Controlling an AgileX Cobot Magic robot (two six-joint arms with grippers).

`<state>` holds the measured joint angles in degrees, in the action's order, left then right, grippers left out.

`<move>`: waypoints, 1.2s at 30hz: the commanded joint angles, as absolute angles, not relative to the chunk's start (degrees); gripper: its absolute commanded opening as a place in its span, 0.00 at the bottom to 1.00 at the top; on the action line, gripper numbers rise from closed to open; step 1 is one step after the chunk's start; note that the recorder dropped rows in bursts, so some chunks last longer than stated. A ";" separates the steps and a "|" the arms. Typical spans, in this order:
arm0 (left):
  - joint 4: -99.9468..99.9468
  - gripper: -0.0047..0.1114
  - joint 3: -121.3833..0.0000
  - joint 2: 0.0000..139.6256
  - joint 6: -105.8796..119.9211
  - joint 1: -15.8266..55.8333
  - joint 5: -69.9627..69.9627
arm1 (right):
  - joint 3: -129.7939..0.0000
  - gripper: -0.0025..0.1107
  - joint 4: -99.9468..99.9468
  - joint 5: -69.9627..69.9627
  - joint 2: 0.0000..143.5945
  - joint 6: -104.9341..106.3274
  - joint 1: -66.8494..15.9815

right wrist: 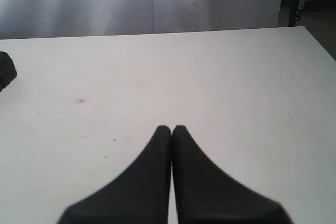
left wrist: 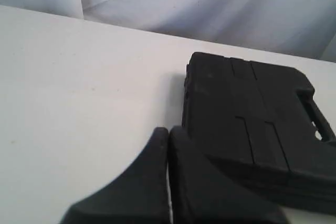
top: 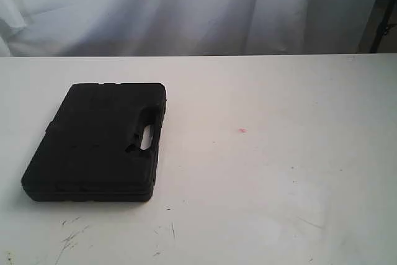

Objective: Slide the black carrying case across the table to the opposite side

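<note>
Pinched fully closed, left gripper (left wrist: 168, 129) still well short of the black carrying case (top: 93, 144), seemingly poised as a blunt pusher, right gripper (right wrist: 171, 127) likewise closed over the white bench (top: 279, 166), case lying flat at centre-left of the exterior frame.

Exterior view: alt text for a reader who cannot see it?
A black carrying case lies flat on the left part of a white table, its handle cutout facing the table's middle. A tiny red spot marks the tabletop to its right, and white cloth hangs behind.
</note>
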<state>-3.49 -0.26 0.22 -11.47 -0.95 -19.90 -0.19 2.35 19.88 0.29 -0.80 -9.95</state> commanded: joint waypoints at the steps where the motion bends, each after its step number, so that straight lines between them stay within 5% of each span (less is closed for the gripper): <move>1: -3.29 0.04 0.00 0.00 -11.66 -1.14 -11.65 | 0.00 0.02 2.43 19.77 0.00 -0.79 -9.66; 15: -3.53 0.04 0.00 0.00 -11.66 -1.14 9.06 | 0.00 0.02 2.43 19.77 0.00 -0.79 -9.66; 20: -3.53 0.04 -5.11 2.10 -11.78 -1.14 3.94 | 0.00 0.02 2.43 19.77 0.00 -0.79 -9.66; 36: -1.37 0.04 -34.07 41.93 -11.42 -1.03 -21.00 | 0.00 0.02 2.43 19.77 0.00 -0.79 -9.66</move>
